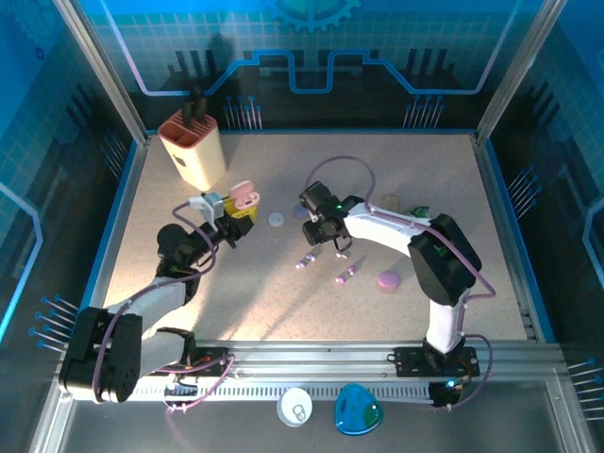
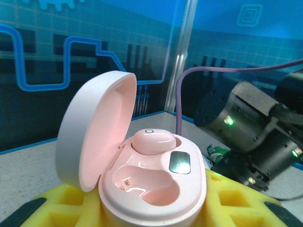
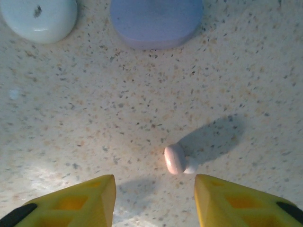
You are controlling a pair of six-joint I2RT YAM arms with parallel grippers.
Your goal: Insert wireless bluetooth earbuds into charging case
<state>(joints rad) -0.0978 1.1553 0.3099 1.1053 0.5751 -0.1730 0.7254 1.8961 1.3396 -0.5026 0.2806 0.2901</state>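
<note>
The bud (image 3: 175, 159) looks light, slick: pinch its head. Right end effector (image 3: 154, 185) spread over it; left end effector (image 2: 142, 210) pinches case (image 2: 156, 187).

Robot lab cell (aluminium posts (image 1: 102, 71), blue circuit-print walls (image 1: 425, 47), speckled tabletop (image 1: 236, 302))

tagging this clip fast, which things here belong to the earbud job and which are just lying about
job: pink case, open, in left gripper, with seated bud; pink bud by open right gripper; loose buds; white case; lavender case; shut pink case

lying about: beige holder; green thing; white disc; blue dome
</note>
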